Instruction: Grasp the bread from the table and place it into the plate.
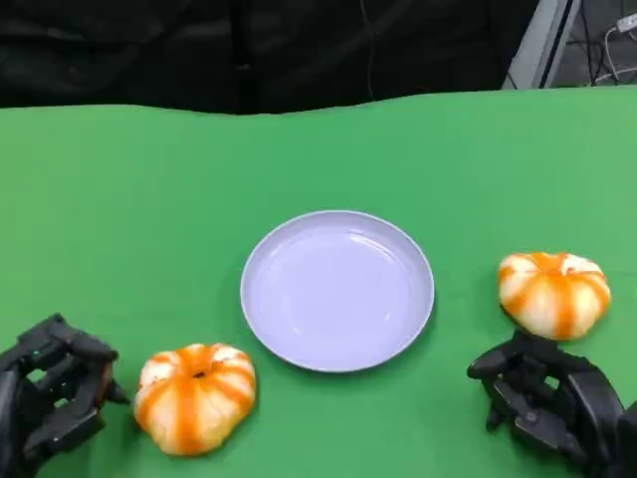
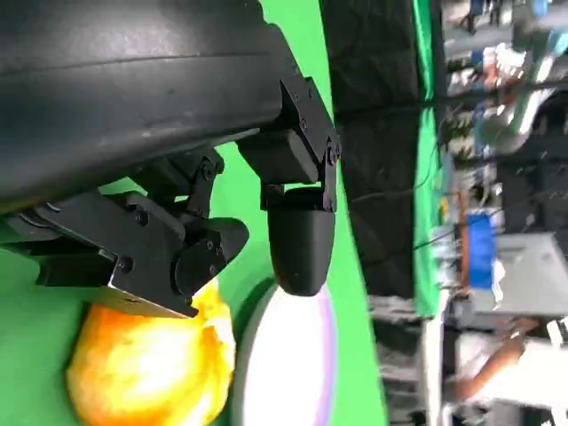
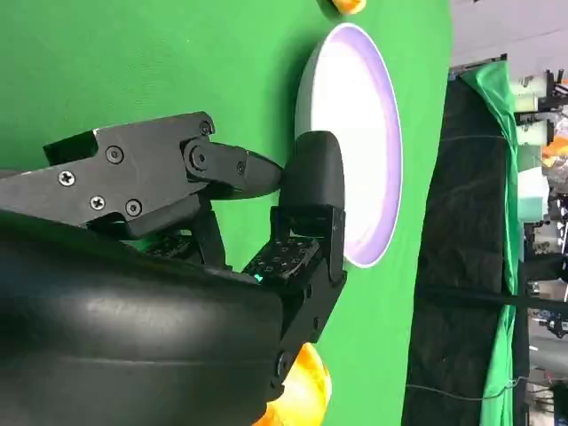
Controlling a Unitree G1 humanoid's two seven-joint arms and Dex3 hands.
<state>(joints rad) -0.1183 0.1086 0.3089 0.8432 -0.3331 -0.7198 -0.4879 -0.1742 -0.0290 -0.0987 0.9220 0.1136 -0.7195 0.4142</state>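
Green table [image 1: 129, 199] spans the head view. Lavender plate [image 1: 337, 290] sits at centre, nothing on it. Two pumpkin-shaped bread rolls, white with orange stripes, lie on the table. Left bread roll [image 1: 195, 397] sits at the plate's 8 o'clock, near its rim but apart from it. Right bread roll [image 1: 553, 292] sits at the plate's 3 o'clock, well apart from the rim.

Left hand [image 1: 48, 394] rests at 9 o'clock of the left bread roll, just beside it, fingers apart and holding nothing; contact with the roll cannot be told. Right hand [image 1: 554, 398] lies at 6 o'clock of the right bread roll, just beside it, fingers shut, nothing held.
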